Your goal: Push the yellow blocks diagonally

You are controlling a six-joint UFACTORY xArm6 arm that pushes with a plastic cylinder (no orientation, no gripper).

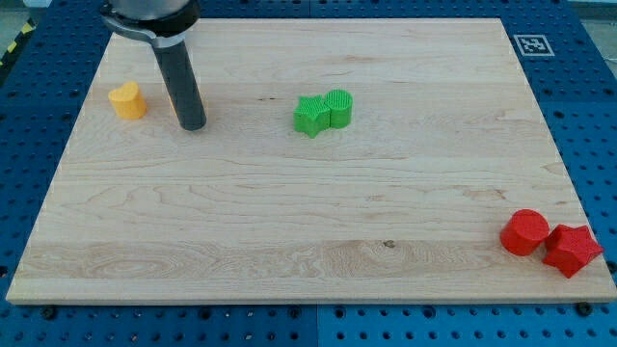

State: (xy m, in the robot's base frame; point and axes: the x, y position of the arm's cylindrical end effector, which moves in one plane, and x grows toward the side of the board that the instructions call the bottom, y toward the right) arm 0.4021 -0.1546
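A yellow heart-shaped block [127, 100] sits near the board's upper left. My tip [193, 126] rests on the board just right of it and slightly lower, about a block's width away and not touching it. A thin yellow sliver [174, 100] shows at the rod's left edge. It may be a second yellow block, mostly hidden behind the rod.
A green star block [309, 116] and a green cylinder [338, 107] touch each other at upper centre. A red cylinder [525, 232] and a red star-like block [572, 250] sit together at the lower right corner. The wooden board [289, 222] has a fiducial tag [529, 43] off its top right corner.
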